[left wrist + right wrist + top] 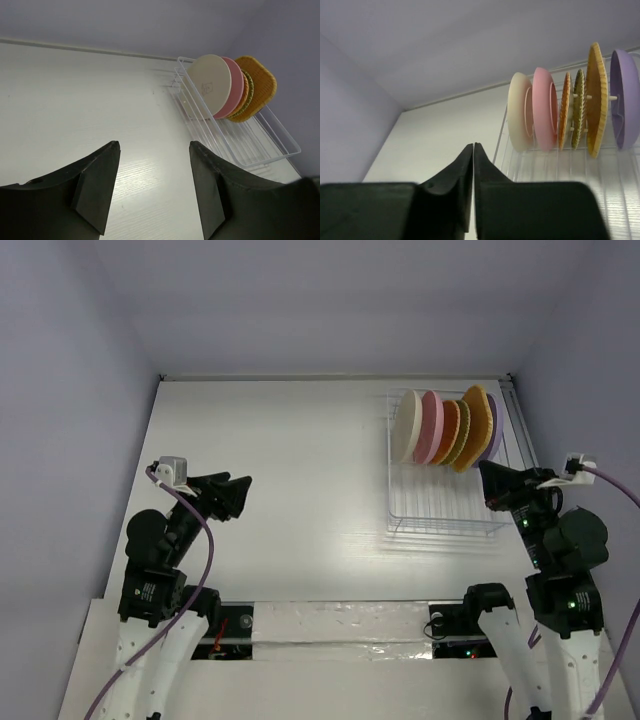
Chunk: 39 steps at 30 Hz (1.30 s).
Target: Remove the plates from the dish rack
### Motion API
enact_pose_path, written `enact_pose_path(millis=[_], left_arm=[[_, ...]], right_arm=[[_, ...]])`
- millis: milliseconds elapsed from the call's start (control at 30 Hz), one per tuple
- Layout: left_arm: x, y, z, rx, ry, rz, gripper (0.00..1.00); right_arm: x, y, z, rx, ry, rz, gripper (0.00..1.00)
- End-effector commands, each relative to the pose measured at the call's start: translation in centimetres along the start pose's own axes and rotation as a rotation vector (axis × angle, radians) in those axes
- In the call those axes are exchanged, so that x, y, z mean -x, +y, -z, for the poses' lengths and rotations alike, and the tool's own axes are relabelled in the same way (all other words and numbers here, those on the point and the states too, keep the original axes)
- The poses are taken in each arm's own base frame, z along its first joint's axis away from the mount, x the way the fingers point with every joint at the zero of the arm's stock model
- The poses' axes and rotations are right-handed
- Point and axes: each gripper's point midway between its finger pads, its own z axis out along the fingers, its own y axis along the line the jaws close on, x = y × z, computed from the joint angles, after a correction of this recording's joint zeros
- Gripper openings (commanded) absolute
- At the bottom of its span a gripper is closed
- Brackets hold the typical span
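Note:
The white wire dish rack (445,510) stands at the right of the table. Several plates stand upright at its far end: cream (408,425), pink (428,428), a small orange woven one (447,430), a yellow-green woven one (460,432), a larger orange rounded-square one (473,425) and purple (494,430). My left gripper (240,497) is open and empty over the table's left side, far from the rack. My right gripper (487,470) is shut and empty, just right of the rack's near part. The right wrist view shows the cream plate (519,117), the pink plate (542,110) and the purple plate (625,105) edge-on.
The table's back edge meets a pale wall (330,310). The left wrist view shows the rack (260,145) to the right, with bare white table (75,100) ahead of my left gripper (154,143). My right gripper (473,145) points toward the rack's left side.

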Motion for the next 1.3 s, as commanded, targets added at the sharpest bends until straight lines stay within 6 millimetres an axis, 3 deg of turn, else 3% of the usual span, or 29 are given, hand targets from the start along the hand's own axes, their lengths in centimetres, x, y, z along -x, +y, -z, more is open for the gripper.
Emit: enact_pose_path(millis=[0, 167, 267, 367, 400, 433, 467, 500, 533, 567, 600, 667, 733, 767, 833, 900, 967, 1067, 1133, 1267], left_arm=[[2.0, -1.4, 0.3, -0.052, -0.056, -0.034, 0.55], [1.8, -1.6, 0.4, -0.062, -0.053, -0.031, 0.54], [1.7, -1.6, 0.2, -0.066, -0.054, -0.02, 0.48], [1.6, -1.3, 0.1, -0.05, -0.048, -0.015, 0.28], [1.6, -0.9, 0.0, -0.027, -0.048, -0.01, 0.16], [1.6, -0.6, 0.0, -0.011, -0.047, -0.006, 0.11], [1.4, -0.2, -0.3, 0.01, -0.039, 0.001, 0.07], [1.3, 0.4, -0.4, 0.041, -0.034, 0.007, 0.0], [1.1, 0.7, -0.5, 0.057, -0.025, 0.012, 0.0], [0.9, 1.2, -0.8, 0.08, -0.009, 0.019, 0.0], [0.7, 1.6, -0.9, 0.103, -0.002, 0.025, 0.0], [0.4, 2.2, -1.1, 0.129, 0.009, 0.032, 0.0], [0.4, 2.2, -1.0, 0.126, 0.009, 0.031, 0.0], [0.6, 2.1, -0.9, 0.123, 0.0, 0.03, 0.01], [0.7, 2.0, -0.8, 0.12, -0.007, 0.03, 0.1], [0.7, 1.9, -0.8, 0.112, -0.006, 0.03, 0.15], [0.6, 1.8, -0.8, 0.108, -0.004, 0.031, 0.18], [0.7, 1.7, -0.7, 0.104, -0.008, 0.032, 0.23], [0.8, 1.6, -0.6, 0.102, -0.013, 0.031, 0.31], [0.9, 1.5, -0.5, 0.099, -0.02, 0.028, 0.35]], right_arm=[[0.1, 1.0, -0.7, 0.045, 0.034, 0.019, 0.03], [-1.8, 1.2, -3.0, 0.087, 0.125, 0.008, 0.0], [-2.9, 1.1, -5.2, 0.106, 0.162, -0.023, 0.0], [-3.7, 1.4, -7.4, 0.114, 0.194, -0.041, 0.0], [-4.1, 2.3, -7.7, 0.13, 0.213, -0.038, 0.0], [-4.9, 2.2, -8.6, 0.105, 0.239, -0.018, 0.0], [-3.7, 1.9, -9.4, 0.046, 0.2, 0.002, 0.0], [-4.4, 1.7, -9.8, 0.011, 0.229, 0.017, 0.0], [-4.9, 2.1, -10.2, -0.002, 0.247, 0.037, 0.0], [-6.3, 1.3, -11.4, -0.042, 0.29, 0.074, 0.0], [-6.0, 0.3, -12.1, -0.107, 0.283, 0.096, 0.0], [-7.6, -1.6, -13.9, -0.191, 0.327, 0.149, 0.1], [-7.2, -3.1, -15.1, -0.28, 0.317, 0.191, 0.24], [-8.3, -3.9, -16.1, -0.316, 0.35, 0.216, 0.37], [-7.9, -3.9, -17.4, -0.332, 0.352, 0.231, 0.53], [-9.0, -4.4, -18.7, -0.354, 0.391, 0.25, 0.56], [-8.5, -3.8, -19.9, -0.341, 0.385, 0.255, 0.59], [-9.4, -4.0, -21.4, -0.348, 0.411, 0.274, 0.59], [-10.0, -5.0, -21.8, -0.396, 0.433, 0.299, 0.59], [-12.6, -6.7, -23.5, -0.447, 0.493, 0.334, 0.56]])
